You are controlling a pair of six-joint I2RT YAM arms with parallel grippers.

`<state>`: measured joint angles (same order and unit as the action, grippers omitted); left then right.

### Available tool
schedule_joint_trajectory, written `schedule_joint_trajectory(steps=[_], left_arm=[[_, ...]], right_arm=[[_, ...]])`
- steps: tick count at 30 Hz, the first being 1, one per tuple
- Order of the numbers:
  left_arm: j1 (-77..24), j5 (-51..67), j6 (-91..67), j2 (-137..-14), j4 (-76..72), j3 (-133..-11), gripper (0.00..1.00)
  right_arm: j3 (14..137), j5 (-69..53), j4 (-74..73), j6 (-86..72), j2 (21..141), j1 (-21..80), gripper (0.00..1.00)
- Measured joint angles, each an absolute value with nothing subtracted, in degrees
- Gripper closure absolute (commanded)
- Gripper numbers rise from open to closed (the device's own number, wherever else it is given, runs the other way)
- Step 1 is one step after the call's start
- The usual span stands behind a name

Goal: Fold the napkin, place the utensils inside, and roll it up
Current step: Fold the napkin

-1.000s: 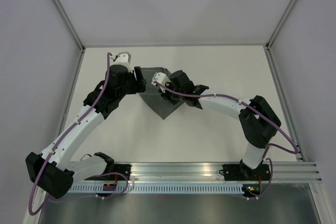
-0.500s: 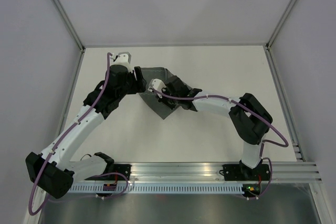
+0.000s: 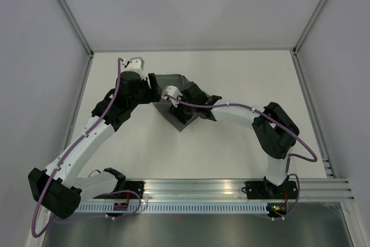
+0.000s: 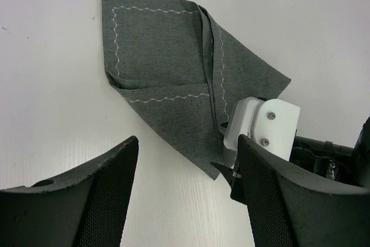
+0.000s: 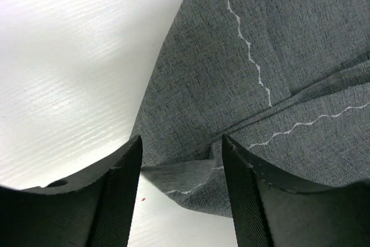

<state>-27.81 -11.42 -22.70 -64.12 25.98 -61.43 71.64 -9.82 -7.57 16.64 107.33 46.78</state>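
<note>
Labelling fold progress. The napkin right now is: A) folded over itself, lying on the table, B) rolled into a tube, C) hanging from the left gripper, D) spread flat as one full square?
A: the napkin lies flat on the table in overlapping layers, with stitched hems of different layers showing across it.

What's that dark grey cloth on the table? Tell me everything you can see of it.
The dark grey woven napkin lies on the white table, folded over itself into uneven overlapping layers. A white zigzag stitch line follows its hem. It looks like soft matte fabric, mostly flat. The right gripper sits at one edge, fingers apart around a small curled-up flap; whether they touch it is unclear.
</note>
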Motion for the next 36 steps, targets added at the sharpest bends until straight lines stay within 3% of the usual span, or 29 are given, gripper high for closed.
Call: schedule_joint_trajectory(steps=[19,36], left_arm=[[-27.3,-11.4,-22.7,-62.1,25.6,-61.4,0.24],[-26.7,-11.2,-22.7,-61.1,25.6,-61.4,0.24]], right_arm=[[79.7,-12.3,-18.8,12.9,109.9,43.4,0.4],[97.6,8.6,-18.9,6.0,124.3,42.1,0.41]])
